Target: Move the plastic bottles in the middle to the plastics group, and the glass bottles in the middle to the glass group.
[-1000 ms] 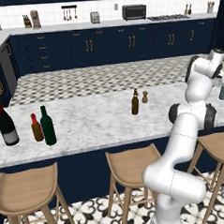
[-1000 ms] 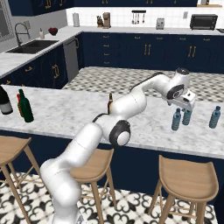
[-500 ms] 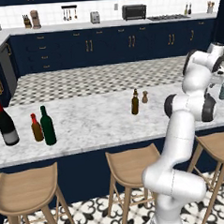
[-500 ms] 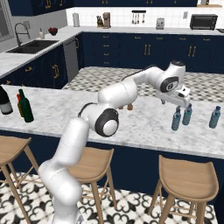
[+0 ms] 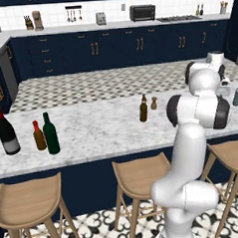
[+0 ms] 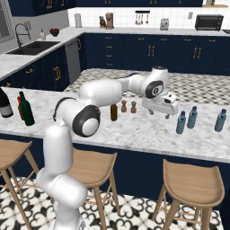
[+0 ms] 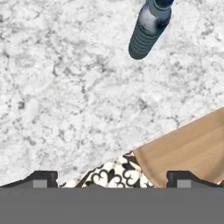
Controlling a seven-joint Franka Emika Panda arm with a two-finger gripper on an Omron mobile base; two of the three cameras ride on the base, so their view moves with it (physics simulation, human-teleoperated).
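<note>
My gripper [image 6: 161, 114] hangs open and empty well above the marble counter [image 6: 143, 134], left of three small blue water bottles [image 6: 181, 123] [image 6: 192, 117] [image 6: 220, 120]. In the hand view the gripper [image 7: 111, 176] has nothing between its tips, and one water bottle [image 7: 148, 27] stands ahead of it at the top. The slim brown beer bottle [image 6: 114, 112] [image 5: 143, 108] stands mid-counter, left of the gripper. Far left, the tall dark green bottle [image 5: 50, 134] stands beside the small amber bottle [image 5: 38, 136] and the big wine bottle [image 5: 7, 132].
Two small brown shakers [image 6: 124, 107] [image 6: 133, 107] stand just behind the beer bottle. Wooden stools [image 6: 193, 179] line the counter's front edge, and one stool [image 7: 192, 148] lies below the gripper. The counter edge runs right under the fingertips.
The arm has swung the open gripper left, away from the group of water bottles and toward the middle of the counter. No bottle has moved.
</note>
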